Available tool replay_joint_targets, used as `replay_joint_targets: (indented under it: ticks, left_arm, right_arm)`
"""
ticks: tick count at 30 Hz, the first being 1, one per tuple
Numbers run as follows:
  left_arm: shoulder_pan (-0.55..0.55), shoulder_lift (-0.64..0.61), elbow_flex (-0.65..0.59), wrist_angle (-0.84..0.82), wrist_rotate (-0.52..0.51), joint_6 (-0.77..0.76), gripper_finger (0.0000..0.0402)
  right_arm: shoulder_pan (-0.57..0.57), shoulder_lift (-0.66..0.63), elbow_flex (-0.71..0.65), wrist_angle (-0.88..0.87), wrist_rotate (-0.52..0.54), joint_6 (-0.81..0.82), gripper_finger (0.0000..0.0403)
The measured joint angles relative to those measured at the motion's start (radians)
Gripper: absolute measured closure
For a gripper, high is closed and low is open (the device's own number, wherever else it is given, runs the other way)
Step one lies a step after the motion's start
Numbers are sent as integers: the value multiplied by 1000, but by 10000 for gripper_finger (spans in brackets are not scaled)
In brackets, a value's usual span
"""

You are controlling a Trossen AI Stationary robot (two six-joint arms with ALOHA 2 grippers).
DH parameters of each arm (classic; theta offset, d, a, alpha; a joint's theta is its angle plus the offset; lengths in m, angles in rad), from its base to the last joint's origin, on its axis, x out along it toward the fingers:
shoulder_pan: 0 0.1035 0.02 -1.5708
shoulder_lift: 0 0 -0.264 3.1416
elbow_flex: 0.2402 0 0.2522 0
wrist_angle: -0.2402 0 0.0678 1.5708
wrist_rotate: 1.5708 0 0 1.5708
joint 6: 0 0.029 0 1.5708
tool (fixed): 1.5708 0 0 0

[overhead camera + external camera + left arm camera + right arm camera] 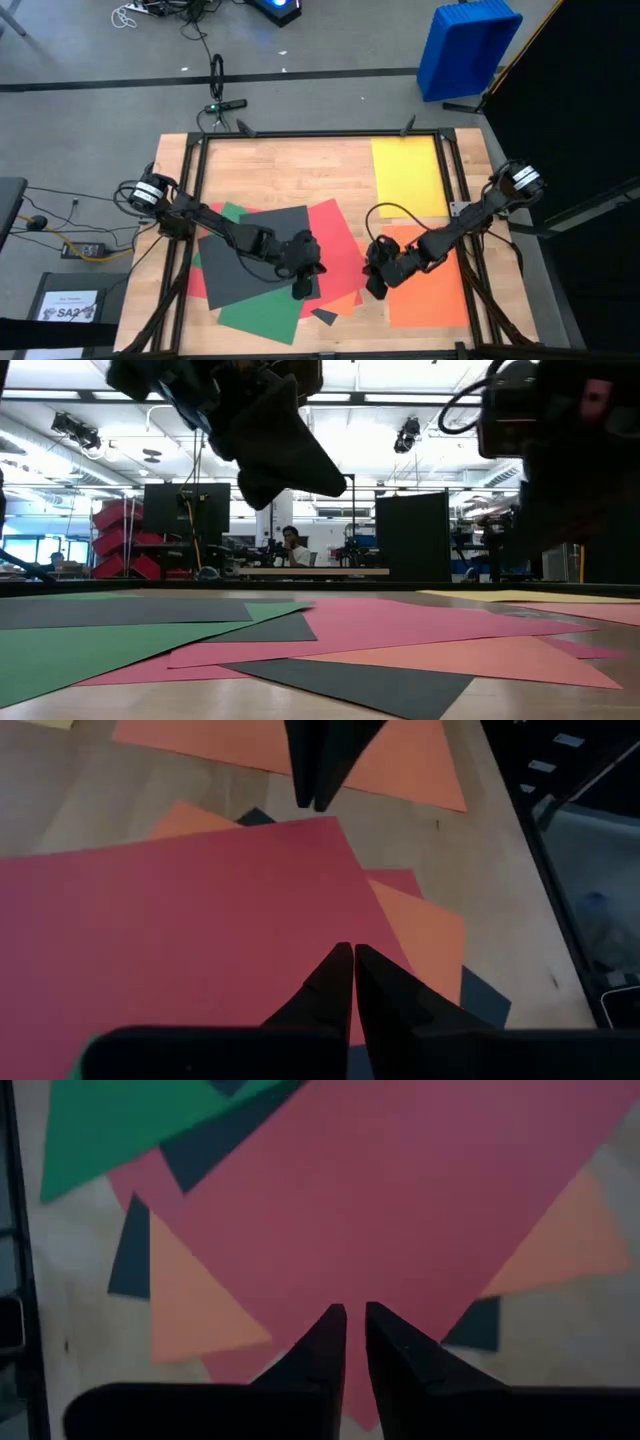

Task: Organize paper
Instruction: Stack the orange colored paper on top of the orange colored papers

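The paper lies flat on the wooden table. A yellow sheet point(408, 175) is at the far right and an orange sheet point(425, 290) at the near right. Red point(335, 245), dark grey point(250, 250), green point(262, 312) and orange sheets overlap in a loose pile at the centre left. My left gripper point(304, 285) point(353, 952) hangs shut above the red sheet point(180, 930), at the pile's right side. My right gripper point(373, 288) point(356, 1312) hovers over the pile's right edge, above red paper point(400, 1200), with a narrow gap between its fingertips. In the low view both grippers are clear of the paper.
A black rail frame point(300, 135) borders the table. Bare wood point(290, 170) shows at the far left and middle. A blue bin point(465, 45) stands on the floor beyond the far right corner. A white sheet marked SA2 point(68, 305) lies off the table's left.
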Motion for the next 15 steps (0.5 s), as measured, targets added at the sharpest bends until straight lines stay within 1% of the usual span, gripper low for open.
replay_joint_targets:
  ticks: [2, 6, 11, 15]
  left_arm:
    - [-12, 15, 0, 6, -22, -23, 402]
    - [-35, 47, 2, 18, -29, -66, 402]
    - [-71, 112, 3, 98, -29, -115, 402]
    - [-88, 147, 4, 158, -33, -132, 402]
  right_arm:
    - [16, 13, 0, -7, 0, 9, 370]
    - [30, 24, 0, -28, -13, 26, 350]
    - [47, 24, 1, 1, -23, 28, 336]
    - [54, 17, 7, -26, -13, 22, 330]
